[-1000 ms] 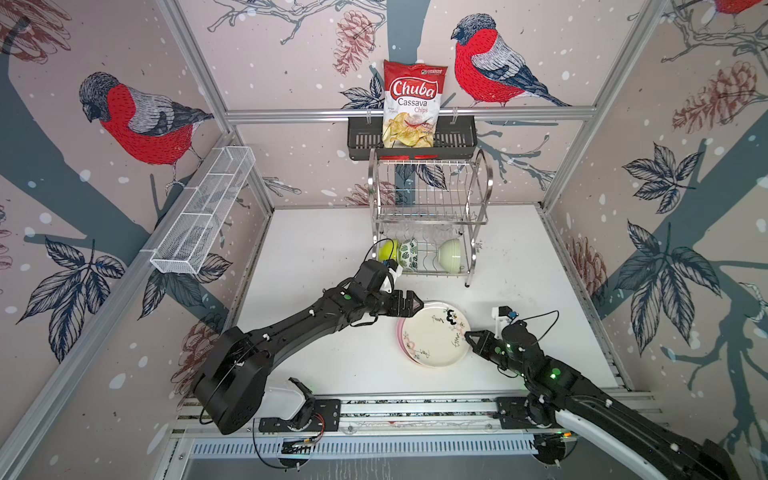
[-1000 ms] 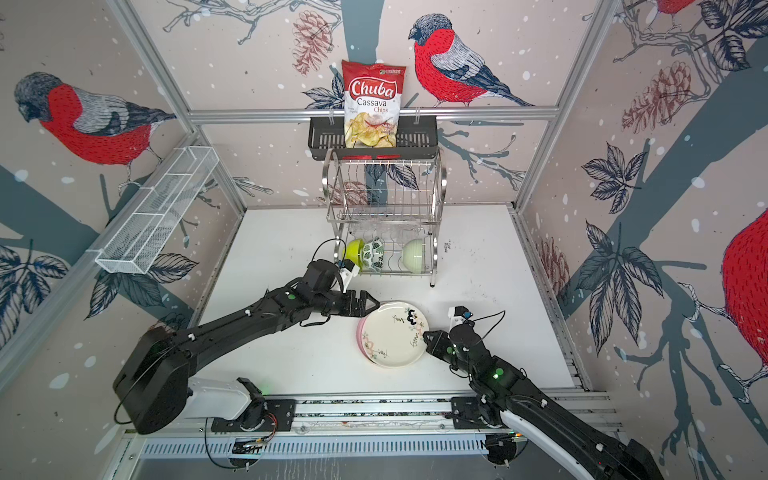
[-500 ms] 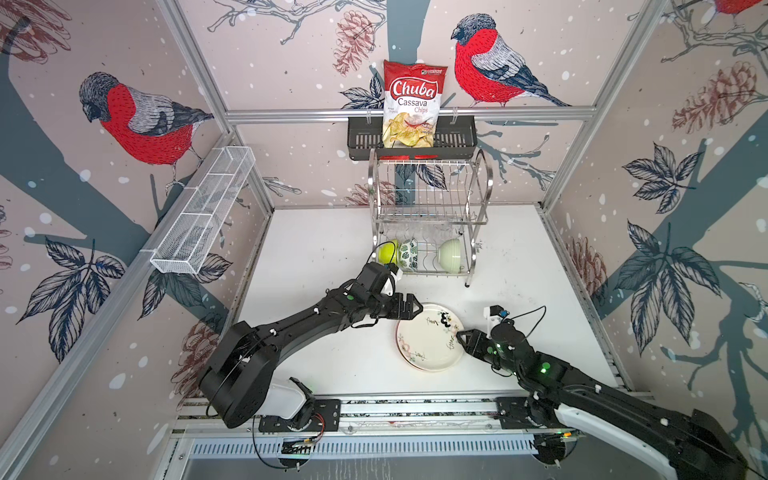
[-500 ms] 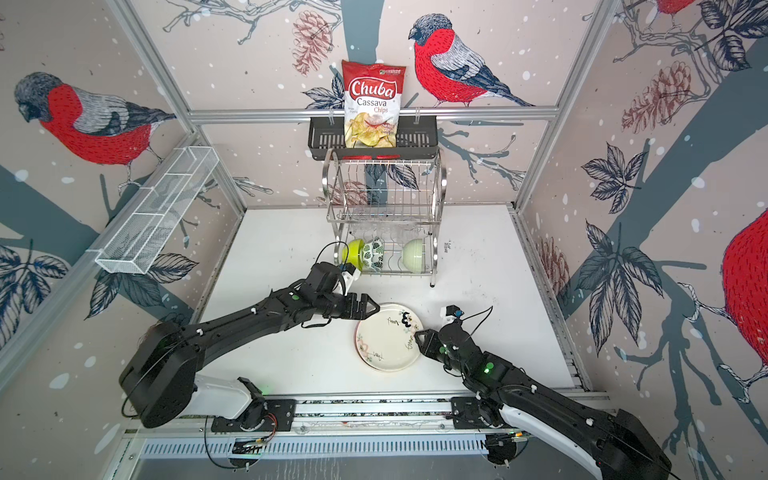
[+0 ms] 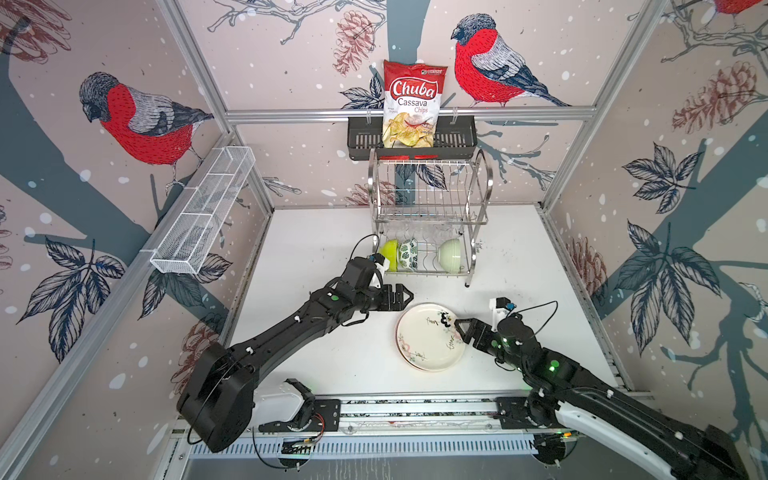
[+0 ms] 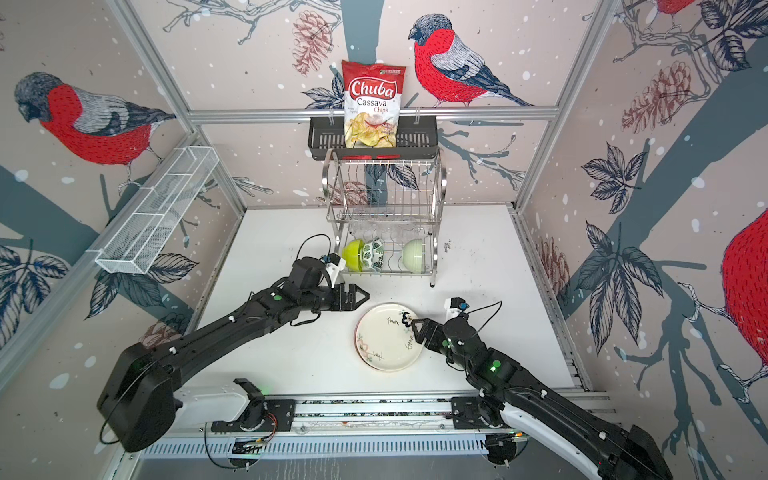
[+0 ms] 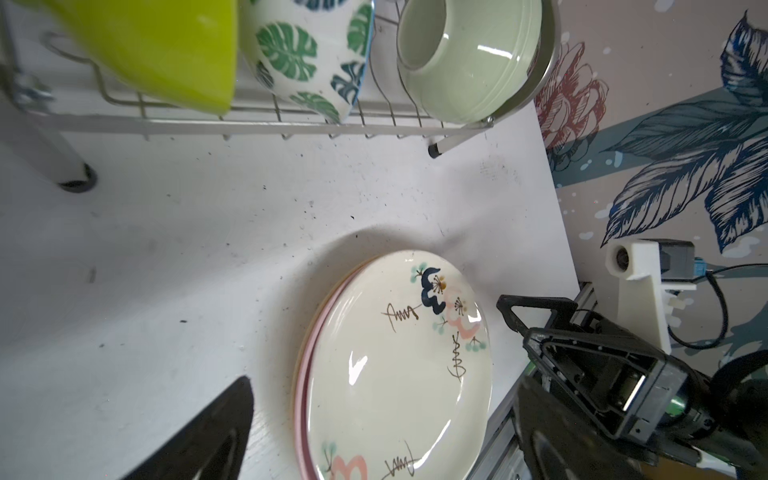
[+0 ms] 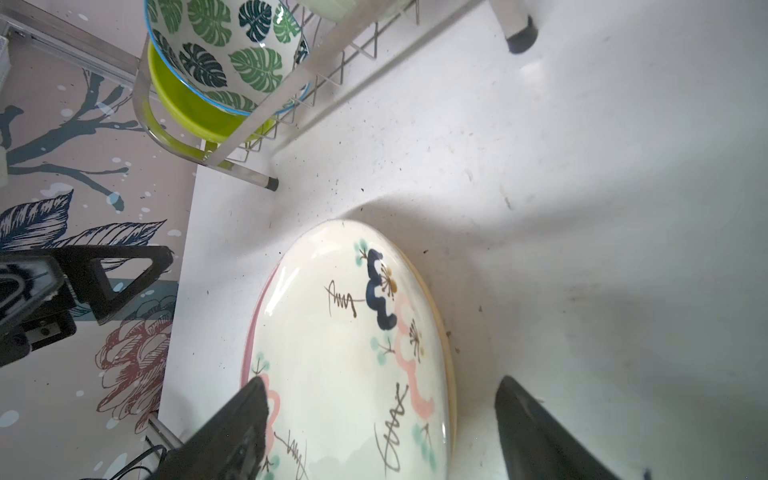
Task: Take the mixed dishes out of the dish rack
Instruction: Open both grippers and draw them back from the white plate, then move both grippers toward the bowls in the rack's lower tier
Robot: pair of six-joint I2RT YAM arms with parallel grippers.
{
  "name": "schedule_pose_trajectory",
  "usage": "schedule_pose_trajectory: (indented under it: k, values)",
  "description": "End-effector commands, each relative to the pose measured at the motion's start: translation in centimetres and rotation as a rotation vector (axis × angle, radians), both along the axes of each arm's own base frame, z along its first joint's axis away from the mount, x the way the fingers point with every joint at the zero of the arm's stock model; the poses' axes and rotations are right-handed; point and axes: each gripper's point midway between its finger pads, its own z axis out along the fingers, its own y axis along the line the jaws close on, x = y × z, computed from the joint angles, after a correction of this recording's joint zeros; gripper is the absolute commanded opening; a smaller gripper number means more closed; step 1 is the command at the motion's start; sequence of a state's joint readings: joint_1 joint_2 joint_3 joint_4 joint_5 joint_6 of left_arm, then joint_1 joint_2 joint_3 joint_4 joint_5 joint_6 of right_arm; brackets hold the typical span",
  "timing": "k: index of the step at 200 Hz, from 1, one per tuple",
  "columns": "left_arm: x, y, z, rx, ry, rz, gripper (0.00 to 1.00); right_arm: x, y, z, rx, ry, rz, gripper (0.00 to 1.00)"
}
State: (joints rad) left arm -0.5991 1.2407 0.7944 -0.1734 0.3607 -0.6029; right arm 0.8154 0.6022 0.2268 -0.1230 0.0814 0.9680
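Nearest, the right claw gapes wide, fingers either side of the rim of the cream plate — it lies flat on the desk atop a pink plate. Beyond, the left claw hangs open, clear of both plates. Just past it the dish rack holds three bowls — all on its lower tier.
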Motion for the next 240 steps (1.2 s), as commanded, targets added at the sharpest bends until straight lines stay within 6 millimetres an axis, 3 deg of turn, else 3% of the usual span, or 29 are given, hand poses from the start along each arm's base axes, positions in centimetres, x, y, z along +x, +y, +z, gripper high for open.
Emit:
schedule_pose_trajectory:
  k: [1, 84, 146, 196, 240]
  values:
    - [0.8, 1.8, 0.7, 0.009, -0.043, 0.063, 0.97, 0.7, -0.4, 1.0, -0.032, -0.043, -0.009, 0.87]
    - [3.1, 6.2, 4.6, 0.059, -0.214, 0.250, 0.96, 3.2, 0.3, 6.5, -0.037, -0.205, -0.014, 0.94]
    - [5.5, 7.8, 5.9, 0.076, -0.279, 0.347, 0.93, 5.0, 1.9, 9.3, -0.080, -0.250, 0.037, 0.87]
    - [7.8, 7.8, 4.5, 0.103, -0.303, 0.397, 0.84, 7.3, 1.9, 10.0, -0.161, -0.282, 0.035, 0.62]
    - [10.5, 7.4, 2.0, 0.166, -0.292, 0.423, 0.76, 9.4, 2.2, 10.0, -0.196, -0.290, 0.046, 0.59]
